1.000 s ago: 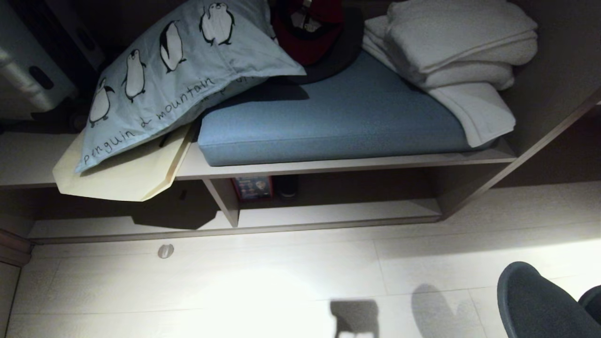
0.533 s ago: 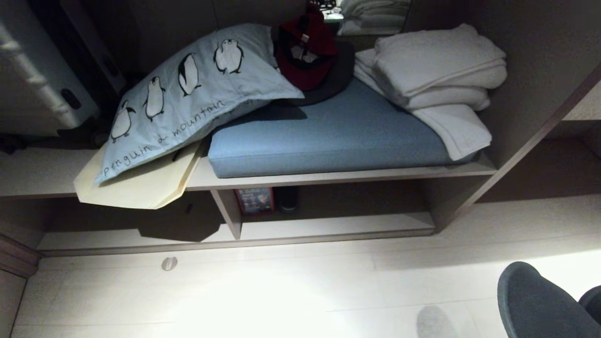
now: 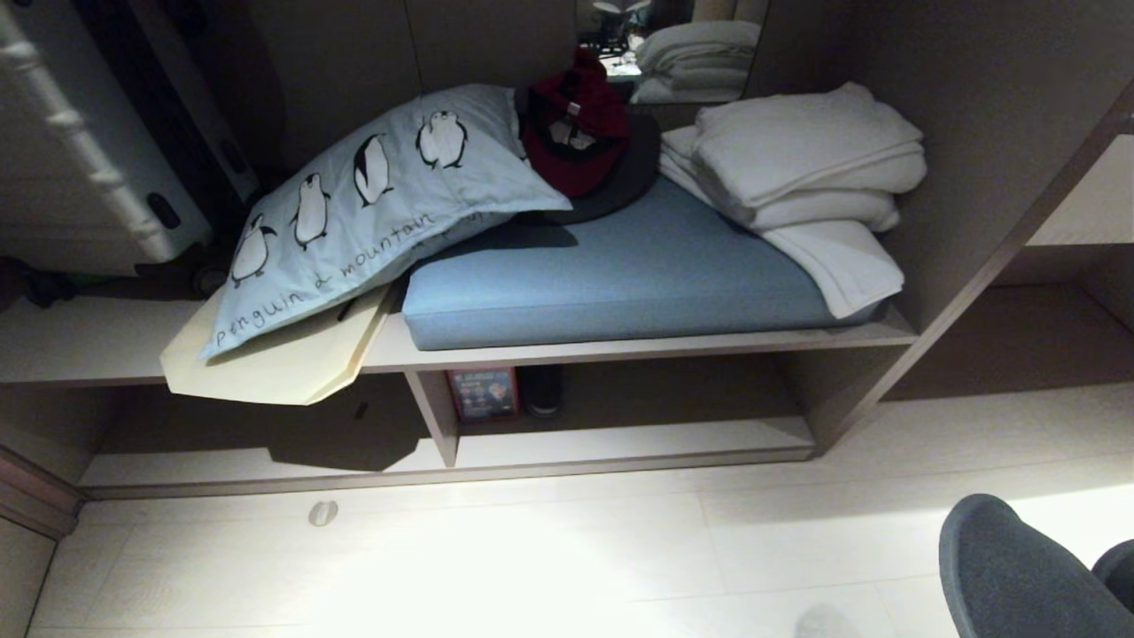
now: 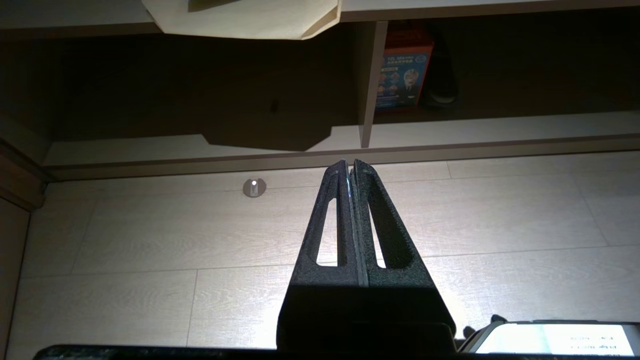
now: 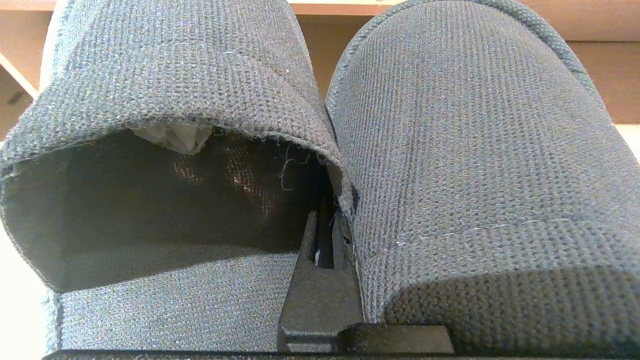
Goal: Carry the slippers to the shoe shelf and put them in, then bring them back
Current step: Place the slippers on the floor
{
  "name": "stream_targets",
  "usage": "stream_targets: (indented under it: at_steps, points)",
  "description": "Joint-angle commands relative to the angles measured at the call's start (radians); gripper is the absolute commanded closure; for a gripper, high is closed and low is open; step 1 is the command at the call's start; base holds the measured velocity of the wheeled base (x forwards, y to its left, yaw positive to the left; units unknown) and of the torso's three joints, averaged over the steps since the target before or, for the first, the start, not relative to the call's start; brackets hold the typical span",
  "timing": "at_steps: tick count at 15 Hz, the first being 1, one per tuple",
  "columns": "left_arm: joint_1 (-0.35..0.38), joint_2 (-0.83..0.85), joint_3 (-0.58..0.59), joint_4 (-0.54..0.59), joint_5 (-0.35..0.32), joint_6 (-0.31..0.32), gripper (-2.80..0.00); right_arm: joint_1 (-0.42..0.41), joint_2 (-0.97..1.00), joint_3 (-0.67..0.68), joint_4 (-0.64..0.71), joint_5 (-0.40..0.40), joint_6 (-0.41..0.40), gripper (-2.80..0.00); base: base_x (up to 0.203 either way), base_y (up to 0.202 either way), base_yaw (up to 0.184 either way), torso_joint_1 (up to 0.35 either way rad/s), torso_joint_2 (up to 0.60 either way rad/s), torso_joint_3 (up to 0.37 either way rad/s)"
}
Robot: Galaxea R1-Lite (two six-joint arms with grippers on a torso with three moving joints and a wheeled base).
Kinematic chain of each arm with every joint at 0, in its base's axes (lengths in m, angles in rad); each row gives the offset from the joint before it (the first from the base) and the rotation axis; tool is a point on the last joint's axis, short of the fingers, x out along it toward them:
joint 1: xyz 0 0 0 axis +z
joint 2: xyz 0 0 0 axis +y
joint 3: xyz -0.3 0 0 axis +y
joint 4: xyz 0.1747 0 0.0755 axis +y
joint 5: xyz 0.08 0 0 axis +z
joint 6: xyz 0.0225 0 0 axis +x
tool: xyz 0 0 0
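The slippers (image 5: 450, 150), grey-blue knit fabric, fill the right wrist view side by side, toes pointing away. My right gripper (image 5: 327, 222) is shut on their two adjoining inner walls, with one dark finger (image 5: 310, 240) showing inside the open slipper. In the head view the slippers (image 3: 1019, 576) hang dark at the bottom right above the floor. The shoe shelf (image 3: 638, 441) is the low pale-wood cubby under the blue-cushioned bench, ahead and to the left of them. My left gripper (image 4: 349, 167) is shut with nothing in it, above the floor in front of the shoe shelf (image 4: 500, 125).
On the bench lie a blue cushion (image 3: 620, 275), a penguin pillow (image 3: 354, 213), a red cap (image 3: 576, 133) and folded white towels (image 3: 797, 168). A cream folder (image 3: 275, 363) overhangs the bench edge. A small box (image 3: 483, 394) stands in the cubby. A round stopper (image 3: 322, 512) sits on the floor.
The head view has tilted upward, so the bench and shelf sit lower in the picture and a mirror shows at the top. The slippers keep their place at the bottom right.
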Motion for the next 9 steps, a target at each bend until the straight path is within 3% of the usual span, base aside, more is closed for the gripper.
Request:
stream_targets:
  at_steps: [1,9]
  points:
    - [0.000,0.000,0.000,0.000,0.000,0.000,0.00,-0.001,0.001,0.002,-0.001,0.000,0.000,0.00,0.000,0.000,0.000,0.000,0.00,0.000]
    - [0.000,0.000,0.000,0.000,0.000,0.000,0.00,0.001,0.001,0.002,-0.001,0.000,0.000,0.00,0.000,0.000,0.000,0.000,0.00,0.000]
